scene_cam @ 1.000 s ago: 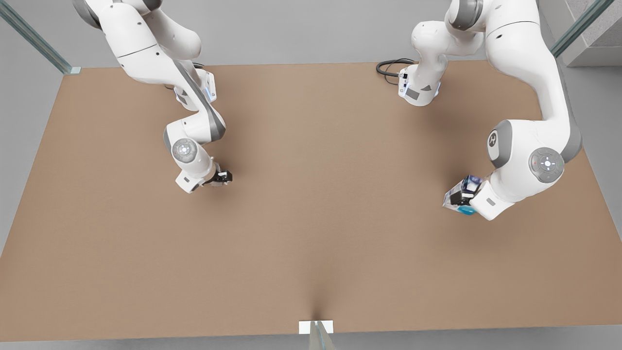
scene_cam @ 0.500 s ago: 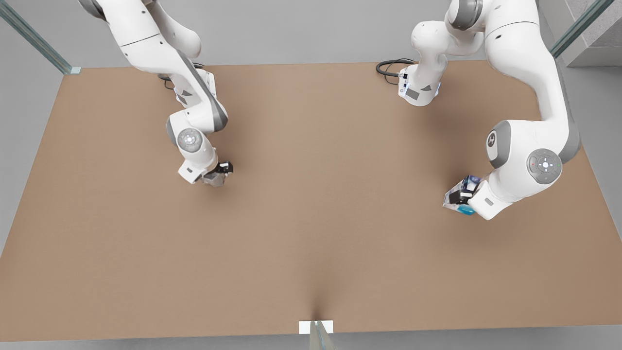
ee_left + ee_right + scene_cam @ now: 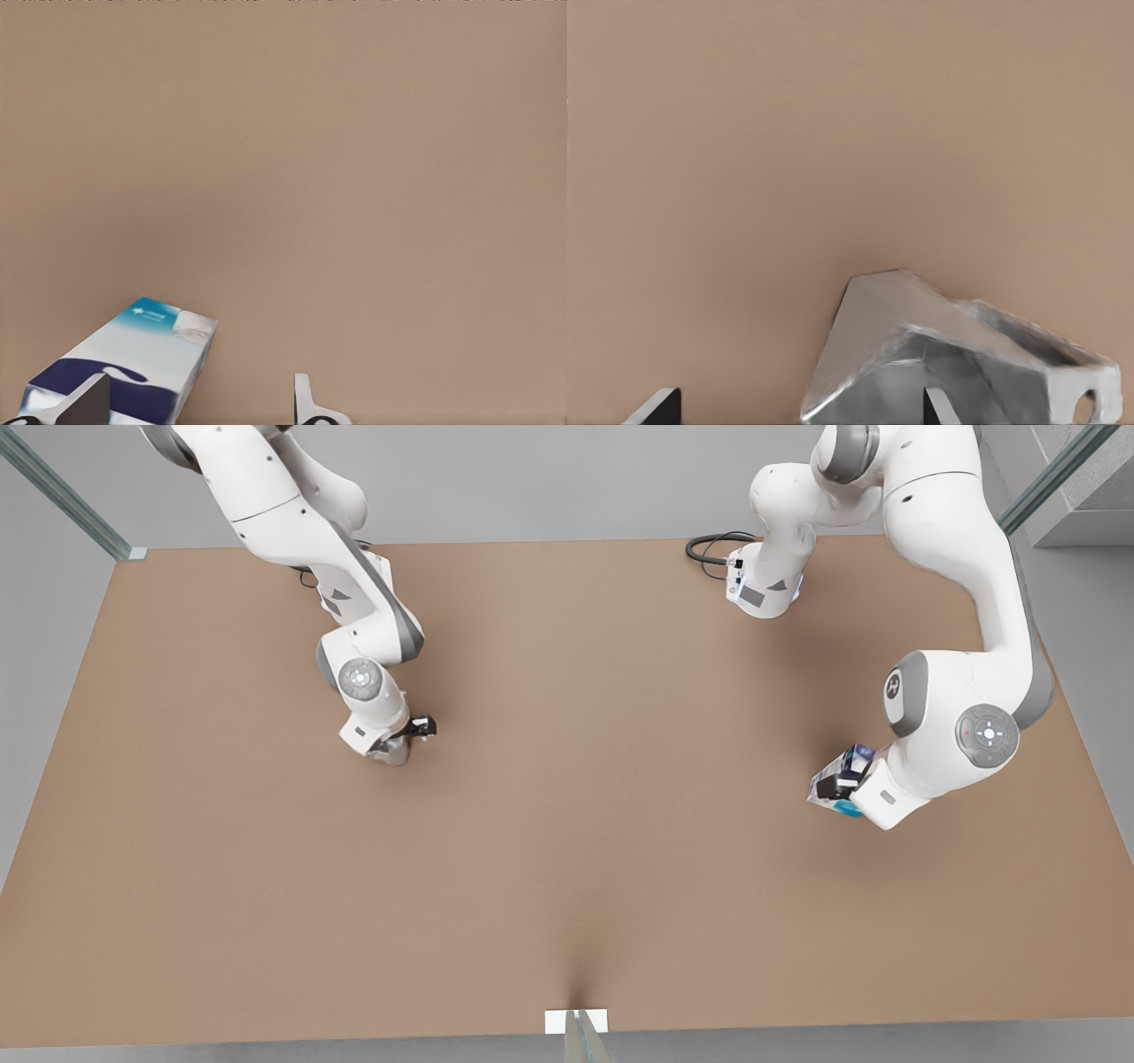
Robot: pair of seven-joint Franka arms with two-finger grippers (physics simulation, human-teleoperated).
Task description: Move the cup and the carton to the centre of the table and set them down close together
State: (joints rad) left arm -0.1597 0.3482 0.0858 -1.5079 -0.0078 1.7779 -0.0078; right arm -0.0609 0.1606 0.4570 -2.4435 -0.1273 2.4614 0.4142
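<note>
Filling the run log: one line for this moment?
left claw: at carton, open | right claw: at cup, open | neither at table centre

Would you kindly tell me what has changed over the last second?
The right tool, at the front view's left, shifted a little toward that view's right and the far edge, by the cup. The left tool and carton barely moved; the table is unchanged.
</note>
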